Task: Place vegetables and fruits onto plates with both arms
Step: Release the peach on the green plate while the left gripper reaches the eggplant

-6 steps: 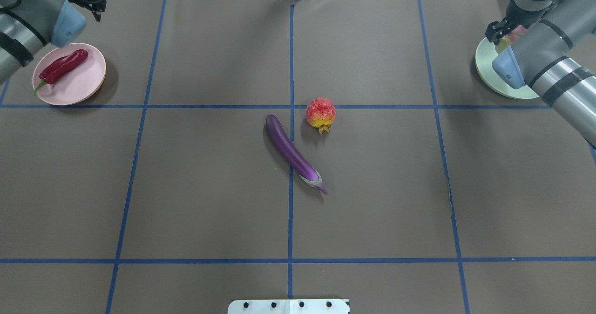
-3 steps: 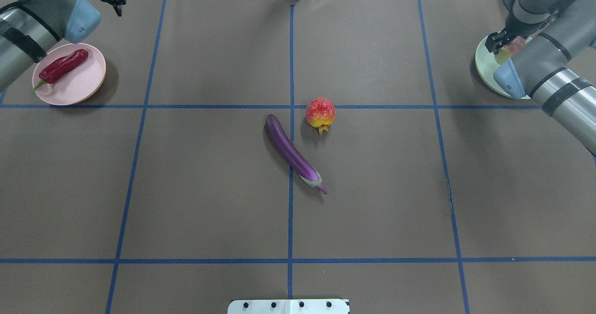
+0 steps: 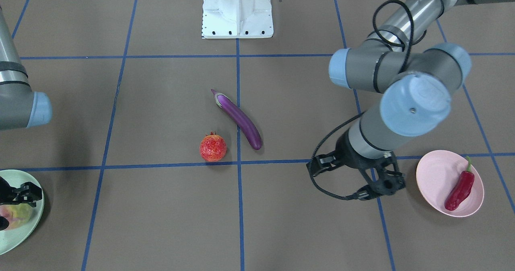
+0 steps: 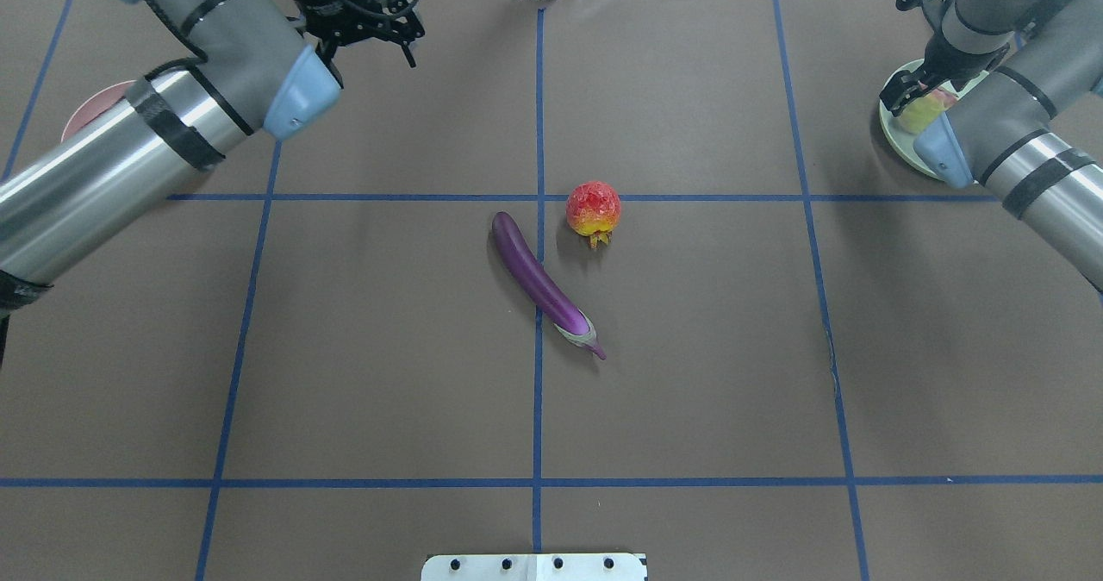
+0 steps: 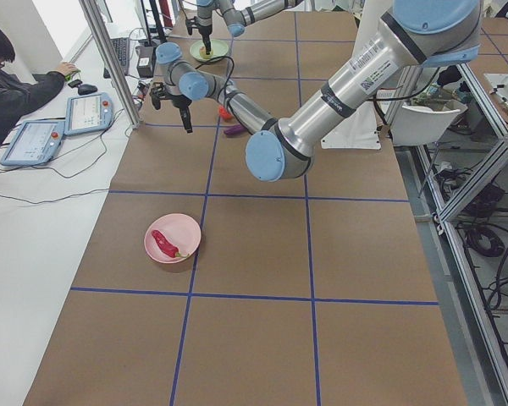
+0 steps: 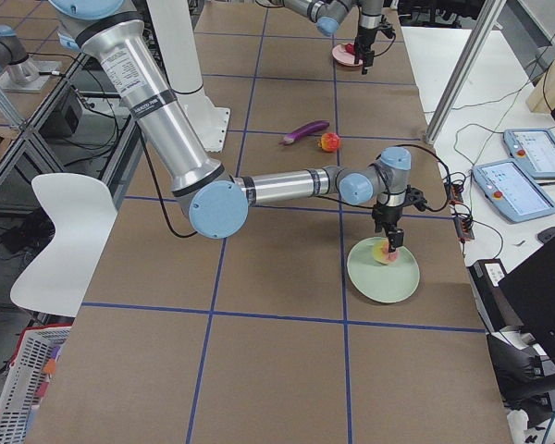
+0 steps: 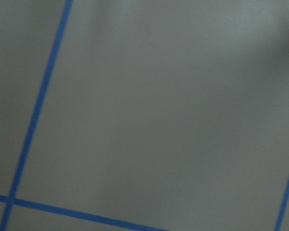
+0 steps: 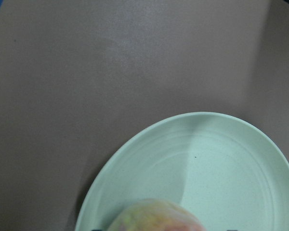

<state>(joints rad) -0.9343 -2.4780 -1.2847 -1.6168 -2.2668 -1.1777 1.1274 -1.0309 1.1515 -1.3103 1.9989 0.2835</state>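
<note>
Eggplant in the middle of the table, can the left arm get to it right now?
Probably yes. The left gripper looks empty, with bare table between it and the eggplant; only the red-orange fruit sits close beside its rounded end.

Overhead and front cameras look steeply down from opposite sides, sharing the eggplant (image 4: 543, 281). Side cameras look along the desk (image 5: 254, 254) from either end; wrist cameras sit close above.
</note>
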